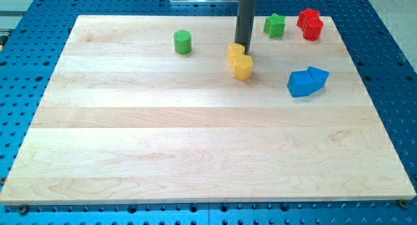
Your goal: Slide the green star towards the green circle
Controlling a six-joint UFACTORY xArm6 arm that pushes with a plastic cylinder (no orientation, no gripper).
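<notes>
- My tip point(245, 50) is the lower end of a straight dark rod; the arm carries no claw, so nothing opens or closes.
- The tip sits near the top middle of the bench point(195, 147), right at the upper edge of the yellow pair, seemingly touching it; real contact cannot be confirmed.
- Two yellow blocks lie pressed together: one yellow block point(235, 53) partly hiding the rod's tip, the other yellow block point(243, 67) just below and slightly right of it. Their exact shapes are hard to make out.
- The green star point(275, 25) lies up and to the view's right of the tip, apart from it, close to the bench's top edge.
- The green circle point(183, 42), an upright cylinder, stands to the view's left of the tip, well apart from the star; the rod is between the two.
- Two red blocks point(310, 24) sit touching each other just right of the star, at the top right corner.
- Two blue blocks point(307, 81) lie joined together, lower on the view's right.
- The bench is pale wood, resting on a blue perforated plate point(391, 68).
</notes>
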